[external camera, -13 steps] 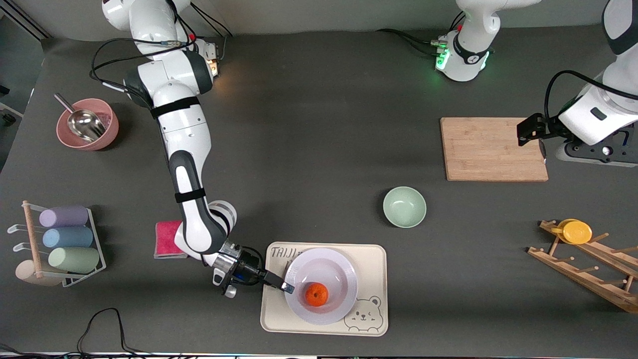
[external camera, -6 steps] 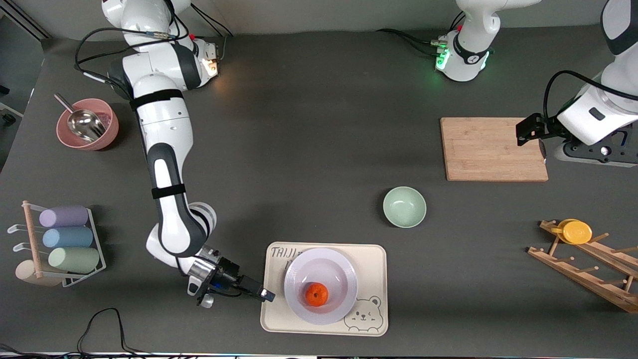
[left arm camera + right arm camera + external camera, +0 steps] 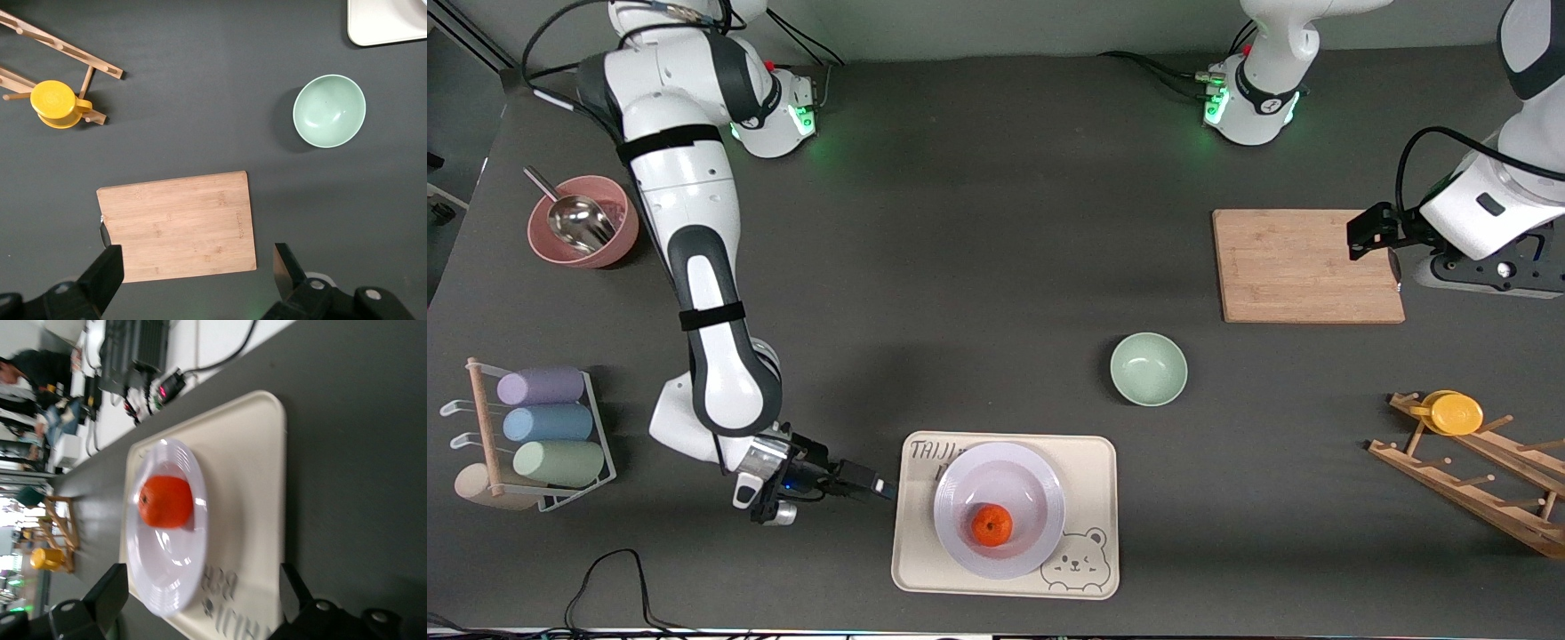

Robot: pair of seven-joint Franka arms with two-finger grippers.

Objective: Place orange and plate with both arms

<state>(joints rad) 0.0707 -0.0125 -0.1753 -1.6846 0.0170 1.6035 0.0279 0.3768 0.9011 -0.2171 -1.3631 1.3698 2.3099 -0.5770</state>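
On the cream bear tray (image 3: 1089, 471), near the front camera's edge of the table: one plate (image 3: 1032, 480), one orange (image 3: 991, 525) sitting in the plate's well, on the side nearer the camera. Counts elsewhere: one pale green bowl (image 3: 1148, 369), one bamboo cutting board (image 3: 1307, 266), one pink bowl (image 3: 609, 249) with one metal scoop (image 3: 578, 220) in it, one wire rack (image 3: 596, 427) with three pastel rolled cloths (purple, blue, green), one wooden peg rack (image 3: 1476, 484) carrying one yellow cup (image 3: 1456, 413). Right gripper (image 3: 871, 488): fingers spread wide, holding nothing, touching nothing, low over bare tabletop just beside the tray's edge toward the right arm's end; right wrist view looks between the fingers at plate and orange. Left gripper (image 3: 1371, 233): also wide, empty, up over the cutting board's edge toward the left arm's end; left arm waits. Left wrist view looks down on board, green bowl, peg rack and a tray corner. Plate sits inside the tray rim, offset toward the right arm's end, covering part of the printed lettering; bear drawing stays uncovered at the tray corner. Open dark tabletop across the middle, between tray, green bowl and both bases. Green bowl stands apart from the tray, farther from the camera. Racks sit at the two table ends, well apart from the tray.
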